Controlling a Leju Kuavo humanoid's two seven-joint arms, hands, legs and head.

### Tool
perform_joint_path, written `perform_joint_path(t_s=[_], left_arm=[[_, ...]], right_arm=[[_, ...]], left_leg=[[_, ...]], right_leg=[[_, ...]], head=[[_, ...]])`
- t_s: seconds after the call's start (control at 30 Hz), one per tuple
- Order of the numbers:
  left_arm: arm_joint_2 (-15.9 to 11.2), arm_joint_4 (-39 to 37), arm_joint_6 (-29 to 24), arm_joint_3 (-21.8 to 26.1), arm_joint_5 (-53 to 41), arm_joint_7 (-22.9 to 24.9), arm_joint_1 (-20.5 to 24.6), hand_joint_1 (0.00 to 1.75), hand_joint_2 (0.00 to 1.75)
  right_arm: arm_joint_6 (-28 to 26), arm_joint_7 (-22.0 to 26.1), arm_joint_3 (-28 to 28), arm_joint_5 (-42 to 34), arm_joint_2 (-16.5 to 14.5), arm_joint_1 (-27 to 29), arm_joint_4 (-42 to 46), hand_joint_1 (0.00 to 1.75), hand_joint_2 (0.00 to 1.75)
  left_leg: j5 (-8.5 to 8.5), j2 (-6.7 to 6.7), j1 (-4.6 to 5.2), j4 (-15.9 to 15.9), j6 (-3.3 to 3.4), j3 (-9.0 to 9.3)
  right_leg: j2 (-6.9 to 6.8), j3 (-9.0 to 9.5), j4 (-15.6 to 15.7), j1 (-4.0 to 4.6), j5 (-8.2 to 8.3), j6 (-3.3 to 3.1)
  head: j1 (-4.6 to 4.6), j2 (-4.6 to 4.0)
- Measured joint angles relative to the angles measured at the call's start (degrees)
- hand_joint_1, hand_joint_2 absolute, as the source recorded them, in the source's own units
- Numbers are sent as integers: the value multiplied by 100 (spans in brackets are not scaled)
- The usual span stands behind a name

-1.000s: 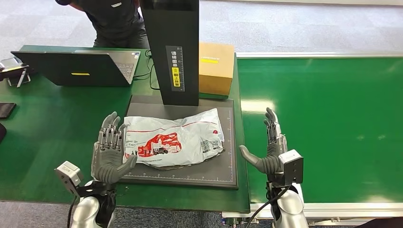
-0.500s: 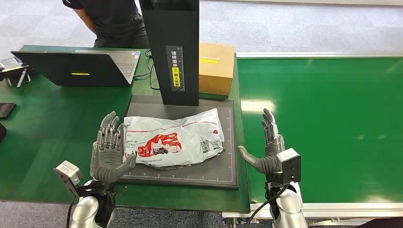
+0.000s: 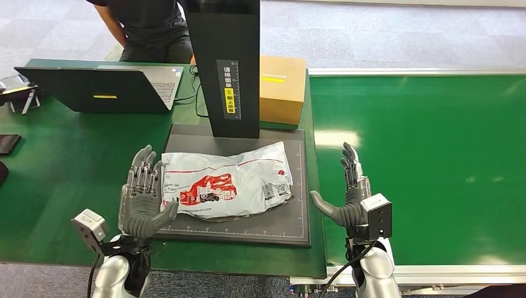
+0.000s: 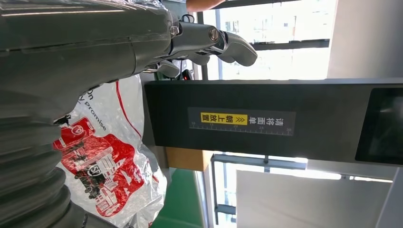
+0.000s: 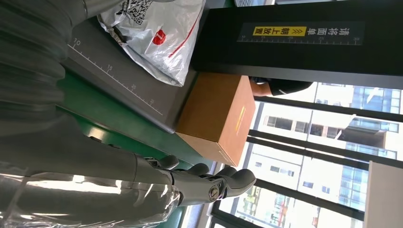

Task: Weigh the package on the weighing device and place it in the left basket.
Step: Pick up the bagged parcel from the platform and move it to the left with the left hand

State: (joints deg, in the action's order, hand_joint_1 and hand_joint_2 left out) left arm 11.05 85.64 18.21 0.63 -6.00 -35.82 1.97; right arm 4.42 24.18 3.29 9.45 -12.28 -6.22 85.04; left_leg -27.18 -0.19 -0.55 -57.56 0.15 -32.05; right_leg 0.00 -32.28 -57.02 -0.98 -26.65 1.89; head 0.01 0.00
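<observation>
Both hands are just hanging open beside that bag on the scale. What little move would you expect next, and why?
Probably both hands close inward on the package. It lies flat on the scale; the left hand is open at its left end and the right hand is open off the scale's right edge, farther away, so the right has more ground to cover.

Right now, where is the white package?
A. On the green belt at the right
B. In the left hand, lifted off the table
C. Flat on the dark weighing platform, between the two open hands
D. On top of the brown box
C. The white package lies on the weighing platform, the left hand at its edge and the right hand apart from it, both open.
</observation>
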Motion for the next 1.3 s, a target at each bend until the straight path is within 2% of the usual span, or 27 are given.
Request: perform_joint_path(t_s=[1.3], left_arm=[[2,-76,24,4,38,-9,41,0,175]], right_arm=[[174,63,13,-175,0,-51,-74,0,175]], left_leg=[[0,0,0,0,0,0]], right_leg=[[0,0,0,0,0,0]], head=[[-1,0]])
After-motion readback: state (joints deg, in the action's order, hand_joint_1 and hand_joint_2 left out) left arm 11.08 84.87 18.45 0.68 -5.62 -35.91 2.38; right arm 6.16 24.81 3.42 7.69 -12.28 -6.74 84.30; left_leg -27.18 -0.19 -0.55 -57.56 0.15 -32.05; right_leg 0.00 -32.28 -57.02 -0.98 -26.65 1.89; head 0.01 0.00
